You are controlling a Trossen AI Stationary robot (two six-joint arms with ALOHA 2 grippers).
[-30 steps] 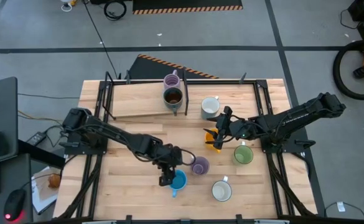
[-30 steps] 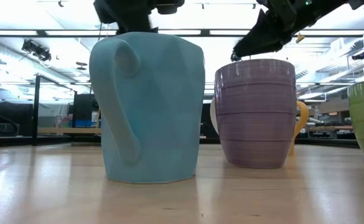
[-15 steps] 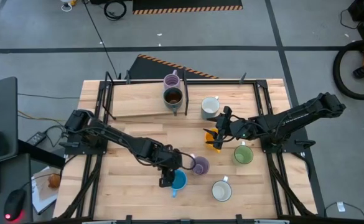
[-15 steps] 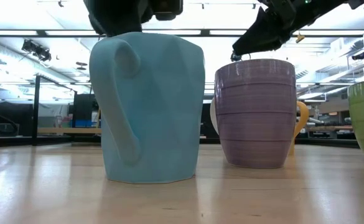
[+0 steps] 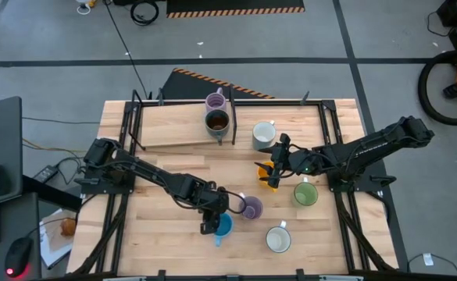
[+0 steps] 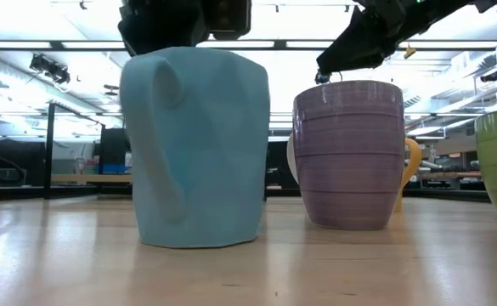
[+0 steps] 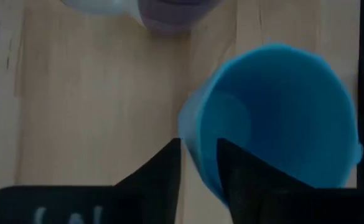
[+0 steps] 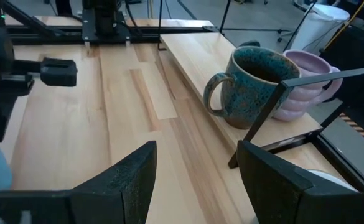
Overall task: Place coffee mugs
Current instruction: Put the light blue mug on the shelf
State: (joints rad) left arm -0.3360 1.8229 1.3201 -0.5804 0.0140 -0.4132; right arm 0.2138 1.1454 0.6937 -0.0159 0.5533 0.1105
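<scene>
The blue mug [image 5: 224, 227] stands upright near the table's near edge, handle toward the near side. My left gripper [image 7: 197, 165] reaches down onto it and is closing on it. A lilac mug [image 5: 251, 208] stands just beyond it, and the low view shows it to the right of the blue mug [image 6: 193, 144]. My right gripper [image 5: 273, 175] hangs open at mid-table over the orange mug [image 5: 265, 173], with nothing between its fingers [image 8: 126, 180]. Other mugs standing on the table are a green one [image 5: 305, 193], a white one [image 5: 278, 239] and another white one [image 5: 264, 134]. My left gripper is closing on the blue mug's wall at the rim [image 7: 197, 134], on the mug's left side, one finger [image 7: 238, 171] inside the mug and one [image 7: 163, 171] outside. The fingers come from above, pointing down. The mug stands with its base on the table.
A raised wooden board [image 5: 173, 125] at the far side carries a speckled teal-blue mug [image 5: 216, 122] and a second lilac mug [image 5: 216, 102]. Black frame rails [image 5: 130, 125] run along the table's left and right sides. Bare wood lies at the near left.
My left gripper has come down a little over the blue mug's rim and is closing on its wall. The mug has shifted slightly toward the table's left and turned a bit, still on its base. My right arm has kept still.
</scene>
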